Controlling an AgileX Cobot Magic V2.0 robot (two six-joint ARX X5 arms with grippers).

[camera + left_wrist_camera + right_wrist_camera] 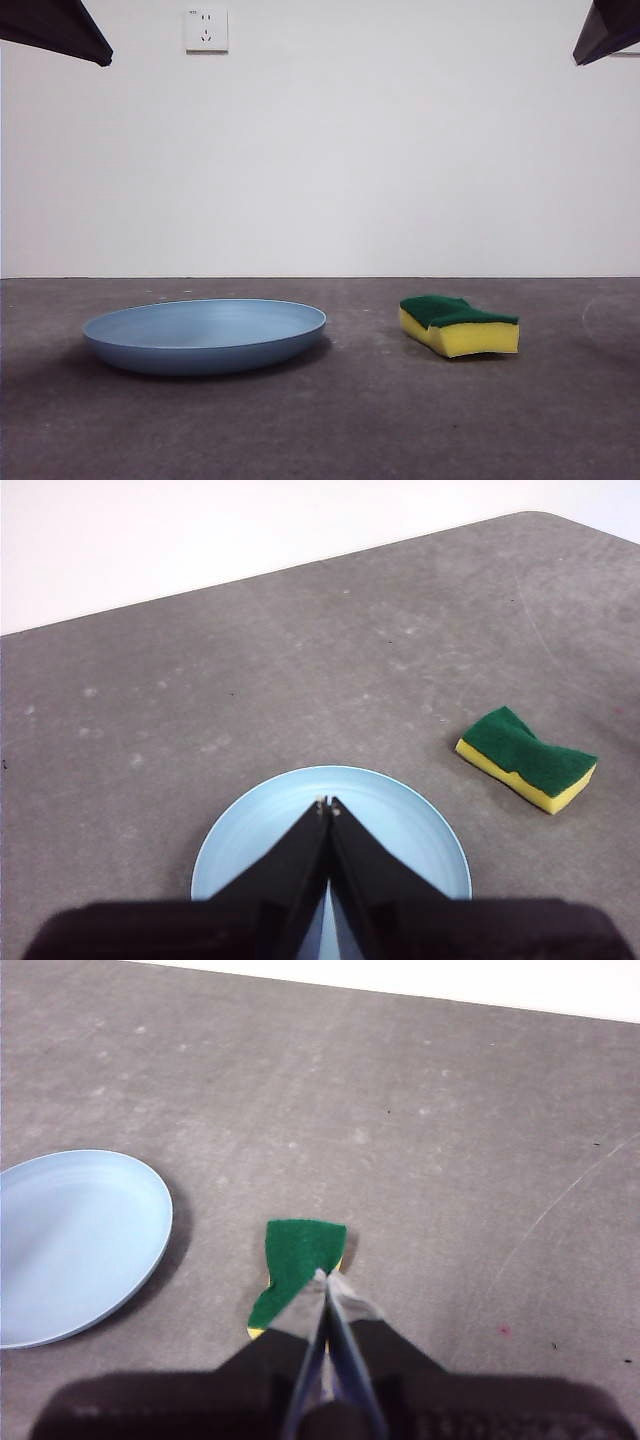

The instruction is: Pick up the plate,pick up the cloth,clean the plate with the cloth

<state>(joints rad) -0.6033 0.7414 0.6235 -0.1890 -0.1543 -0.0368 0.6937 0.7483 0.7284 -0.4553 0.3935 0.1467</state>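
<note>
The plate is a wide light-blue dish lying flat on the grey table at the left. It also shows in the left wrist view and the right wrist view. The cloth is a yellow sponge with a green top, lying right of the plate; it also shows in the left wrist view and the right wrist view. My left gripper hangs shut and empty above the plate. My right gripper hangs shut and empty above the sponge. Both arms show only as black tips at the top corners.
The grey table runs back to a white wall with a socket. A rounded table corner shows in the left wrist view.
</note>
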